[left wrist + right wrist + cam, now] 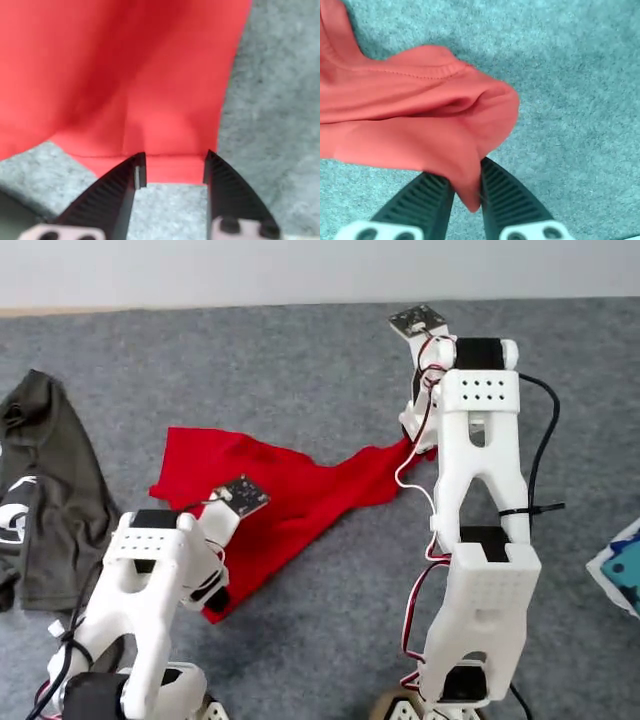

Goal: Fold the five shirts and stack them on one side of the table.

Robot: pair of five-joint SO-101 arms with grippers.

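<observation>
A red shirt (pixel 270 500) lies crumpled across the middle of the grey table (pixel 300 360). My left gripper (pixel 172 167) is open at the shirt's near corner (pixel 213 602), its two fingertips (pixel 134 172) straddling the red hem (pixel 170 167). My right gripper (pixel 467 185) is shut on a bunched fold of the red shirt (pixel 410 115) at its right end (pixel 413 435), and the cloth stretches from there back toward the left. A dark olive shirt (pixel 50 490) with a white print lies flat at the table's left side.
A teal and white cloth (pixel 622 565) pokes in at the right edge. The right arm's white body (pixel 480 540) stands over the right half of the table. Bare grey felt runs along the far side and between the arms.
</observation>
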